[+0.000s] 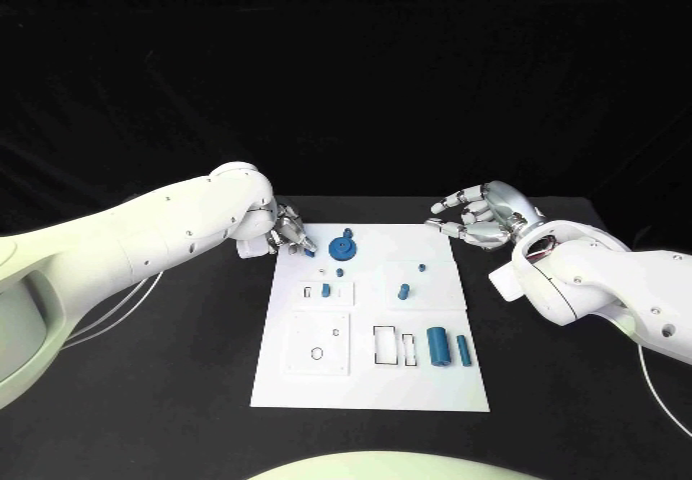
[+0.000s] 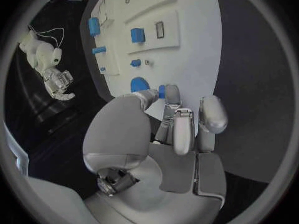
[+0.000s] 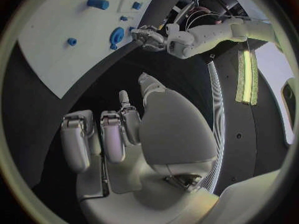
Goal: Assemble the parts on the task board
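The left hand (image 1: 284, 232) sits at the far left corner of the task board (image 1: 371, 385), its fingers (image 2: 184, 130) curled together over the board's edge. A small blue part (image 2: 162, 90) shows right at the fingertips, next to the round blue part (image 1: 342, 248); whether the hand pinches it or only touches it I cannot tell. The right hand (image 1: 483, 217) hovers off the board's far right corner, over the black table (image 1: 173, 380), its fingers (image 3: 114, 139) curled inward with nothing between them. On the board, two blue cylinders (image 1: 449, 350) lie side by side near its right edge, beside a rectangular cutout. Smaller blue pieces (image 1: 404, 292) stand around the board's middle
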Robot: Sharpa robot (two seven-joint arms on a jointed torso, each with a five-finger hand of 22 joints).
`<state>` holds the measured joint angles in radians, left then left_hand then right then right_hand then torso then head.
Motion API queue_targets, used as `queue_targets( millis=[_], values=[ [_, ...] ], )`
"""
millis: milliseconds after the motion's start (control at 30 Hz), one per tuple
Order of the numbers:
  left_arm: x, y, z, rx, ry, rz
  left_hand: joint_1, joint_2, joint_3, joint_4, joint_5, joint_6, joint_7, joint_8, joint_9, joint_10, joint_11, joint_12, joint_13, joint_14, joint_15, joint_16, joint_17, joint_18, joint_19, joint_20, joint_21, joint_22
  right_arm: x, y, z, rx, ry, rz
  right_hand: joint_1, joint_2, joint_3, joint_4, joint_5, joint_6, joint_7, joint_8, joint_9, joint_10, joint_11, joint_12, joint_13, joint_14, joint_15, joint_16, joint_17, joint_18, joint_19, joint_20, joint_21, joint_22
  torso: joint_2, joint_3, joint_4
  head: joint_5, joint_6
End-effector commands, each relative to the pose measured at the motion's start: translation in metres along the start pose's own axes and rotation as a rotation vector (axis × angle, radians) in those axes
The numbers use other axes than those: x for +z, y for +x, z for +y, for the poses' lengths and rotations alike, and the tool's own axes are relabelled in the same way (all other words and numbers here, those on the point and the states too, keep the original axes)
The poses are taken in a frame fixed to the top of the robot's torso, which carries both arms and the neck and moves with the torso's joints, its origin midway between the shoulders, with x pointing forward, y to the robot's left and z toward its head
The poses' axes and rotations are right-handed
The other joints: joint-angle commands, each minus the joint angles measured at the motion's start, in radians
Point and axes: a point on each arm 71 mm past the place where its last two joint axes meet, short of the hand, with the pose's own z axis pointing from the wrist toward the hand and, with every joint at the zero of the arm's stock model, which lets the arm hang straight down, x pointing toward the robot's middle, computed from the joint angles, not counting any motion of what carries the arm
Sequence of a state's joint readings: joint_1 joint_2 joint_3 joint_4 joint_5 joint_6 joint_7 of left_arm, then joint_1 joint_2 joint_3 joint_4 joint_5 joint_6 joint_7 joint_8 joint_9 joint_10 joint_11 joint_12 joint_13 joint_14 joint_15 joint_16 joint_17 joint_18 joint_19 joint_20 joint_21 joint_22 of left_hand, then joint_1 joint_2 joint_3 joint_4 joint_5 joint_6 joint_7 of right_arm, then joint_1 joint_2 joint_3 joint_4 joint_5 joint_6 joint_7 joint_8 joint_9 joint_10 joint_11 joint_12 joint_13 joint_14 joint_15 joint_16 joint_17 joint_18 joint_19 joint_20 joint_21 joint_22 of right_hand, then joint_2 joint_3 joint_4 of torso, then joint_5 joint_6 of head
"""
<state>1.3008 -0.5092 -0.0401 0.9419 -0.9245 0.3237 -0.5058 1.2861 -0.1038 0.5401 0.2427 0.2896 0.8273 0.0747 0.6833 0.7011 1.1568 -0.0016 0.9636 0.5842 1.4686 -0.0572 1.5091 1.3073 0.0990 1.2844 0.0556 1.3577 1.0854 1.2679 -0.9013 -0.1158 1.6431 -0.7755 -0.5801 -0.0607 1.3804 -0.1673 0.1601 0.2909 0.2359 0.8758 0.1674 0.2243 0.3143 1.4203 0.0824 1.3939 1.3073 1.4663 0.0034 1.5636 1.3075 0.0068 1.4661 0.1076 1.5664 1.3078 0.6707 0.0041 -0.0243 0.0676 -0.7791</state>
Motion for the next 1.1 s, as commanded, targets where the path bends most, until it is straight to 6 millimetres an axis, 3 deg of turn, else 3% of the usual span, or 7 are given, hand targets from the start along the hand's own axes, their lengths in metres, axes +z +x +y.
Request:
queue_targets(
  millis=[33, 333, 600, 1100],
  values=[
    [-0.003, 0.002, 0.0, -0.044, 0.036, 0.01, -0.016, -0.011, 0.147, -0.131, -0.004, -0.007, -0.001, 0.025, 0.045, 0.013, 0.0, 0.01, 0.008, 0.06, -0.002, 0.0, 0.117, 0.0, 0.002, -0.002, 0.005, 0.002, 0.0, 0.001, 0.0, -0.004, -0.009, 0.016, -0.007, 0.005, -0.004, -0.003, -0.006, -0.001, -0.003, 0.005, -0.002, -0.004, -0.002, -0.001, 0.104, 0.096, 0.003, -0.006, 0.229, -0.007, 0.105, 0.003, 0.004, 0.263, -0.001, 0.0007, 0.0006, 0.001, 0.001],
    [-0.02, 0.01, 0.01, -0.07, 0.072, 0.022, -0.039, -0.022, 0.181, -0.149, -0.001, -0.002, -0.004, 0.038, 0.051, 0.027, -0.003, 0.027, 0.026, 0.06, -0.004, -0.001, 0.115, 0.001, 0.002, -0.003, 0.005, 0.001, -0.002, -0.001, -0.001, -0.005, -0.005, 0.018, -0.007, 0.006, -0.004, -0.003, -0.006, -0.001, -0.003, 0.005, -0.002, -0.005, -0.002, -0.002, 0.103, 0.096, 0.003, -0.006, 0.228, -0.007, 0.105, 0.003, 0.004, 0.263, -0.003, 0.0005, 0.0039, 0.006, -0.001],
    [-0.04, 0.023, 0.018, -0.059, 0.107, -0.002, -0.097, -0.059, 0.277, -0.203, 0.01, 0.021, -0.014, 0.061, 0.053, 0.08, -0.014, 0.071, 0.077, 0.069, -0.014, 0.01, 0.138, -0.006, 0.028, -0.013, 0.023, 0.038, -0.002, -0.002, -0.003, -0.006, -0.002, 0.02, -0.008, 0.005, -0.005, -0.003, -0.006, -0.001, -0.003, 0.006, -0.002, -0.005, -0.002, -0.002, 0.103, 0.096, 0.003, -0.006, 0.228, -0.007, 0.105, 0.003, 0.004, 0.263, -0.004, -0.0009, 0.0056, 0.01, -0.004],
    [-0.046, 0.051, 0.018, 0.02, 0.128, -0.059, -0.129, -0.075, 0.323, -0.229, 0.021, 0.041, -0.021, 0.068, 0.049, 0.114, -0.021, 0.099, 0.117, 0.073, -0.02, 0.014, 0.147, -0.012, 0.047, -0.019, 0.039, 0.069, -0.002, -0.001, -0.005, -0.007, 0.001, 0.026, -0.008, 0.005, -0.005, -0.003, -0.006, -0.001, -0.003, 0.006, -0.002, -0.004, -0.002, -0.001, 0.104, 0.096, 0.003, -0.006, 0.227, -0.007, 0.105, 0.003, 0.004, 0.263, -0.003, -0.0016, 0.0055, 0.021, -0.005]
  ],
)
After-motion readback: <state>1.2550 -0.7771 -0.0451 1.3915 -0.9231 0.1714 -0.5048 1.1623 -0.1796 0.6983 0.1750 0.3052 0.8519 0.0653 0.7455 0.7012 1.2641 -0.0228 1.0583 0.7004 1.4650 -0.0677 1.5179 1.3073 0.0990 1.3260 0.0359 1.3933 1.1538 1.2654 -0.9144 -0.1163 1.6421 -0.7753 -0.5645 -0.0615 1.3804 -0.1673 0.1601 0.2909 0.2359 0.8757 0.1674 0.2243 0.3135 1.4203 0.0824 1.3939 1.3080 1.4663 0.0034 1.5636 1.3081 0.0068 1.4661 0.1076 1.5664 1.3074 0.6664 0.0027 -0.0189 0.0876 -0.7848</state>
